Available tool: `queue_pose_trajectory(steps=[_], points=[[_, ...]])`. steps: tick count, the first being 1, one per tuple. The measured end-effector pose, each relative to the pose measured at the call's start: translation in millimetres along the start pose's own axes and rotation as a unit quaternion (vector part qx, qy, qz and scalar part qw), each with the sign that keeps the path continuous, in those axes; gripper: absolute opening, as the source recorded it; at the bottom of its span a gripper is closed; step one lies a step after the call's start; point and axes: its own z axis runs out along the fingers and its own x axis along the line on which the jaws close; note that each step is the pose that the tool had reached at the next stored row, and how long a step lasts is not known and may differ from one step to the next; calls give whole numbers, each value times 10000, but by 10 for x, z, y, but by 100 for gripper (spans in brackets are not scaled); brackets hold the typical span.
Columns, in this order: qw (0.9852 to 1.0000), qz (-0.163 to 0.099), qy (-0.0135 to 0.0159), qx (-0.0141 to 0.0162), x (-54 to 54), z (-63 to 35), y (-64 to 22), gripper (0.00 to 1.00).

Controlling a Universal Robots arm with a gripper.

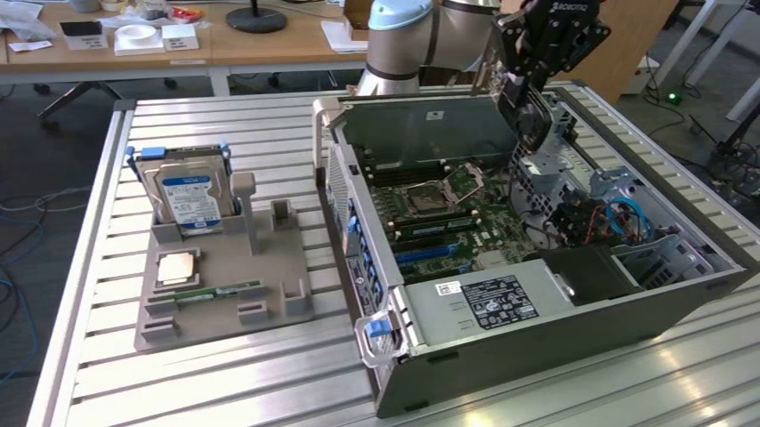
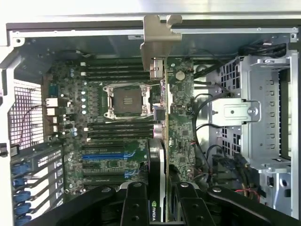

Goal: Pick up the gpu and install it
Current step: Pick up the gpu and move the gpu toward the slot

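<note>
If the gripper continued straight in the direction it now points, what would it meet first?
The gripper is closed on the gpu, which reaches ahead of it. The card would probably meet the motherboard first, beside the CPU socket. The gap left above the board is hard to judge.

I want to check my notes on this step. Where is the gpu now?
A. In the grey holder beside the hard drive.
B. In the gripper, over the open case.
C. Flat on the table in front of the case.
B: the gripper is closed on the gpu, which it holds edge-on over the inside of the open case.
</note>
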Motion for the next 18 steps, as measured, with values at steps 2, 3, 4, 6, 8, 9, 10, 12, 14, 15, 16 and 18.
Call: queue_pose_trajectory(steps=[2,3,4,6,8,9,10,12,14,15,16,18], points=[[10000,1,0,0,-76,1,14,27],[10000,1,0,1,-106,2,19,27],[10000,0,0,0,-136,3,24,27],[10000,1,0,0,-190,4,32,27],[10000,0,0,0,-214,4,37,27],[10000,1,0,0,-215,4,38,27],[10000,1,0,0,-214,5,37,27],[10000,1,0,0,-215,5,37,27],[10000,0,0,-1,-219,5,27,27],[10000,0,0,-1,-222,4,17,27],[10000,1,0,0,-226,4,7,27],[10000,0,1,0,-234,2,-14,27]])
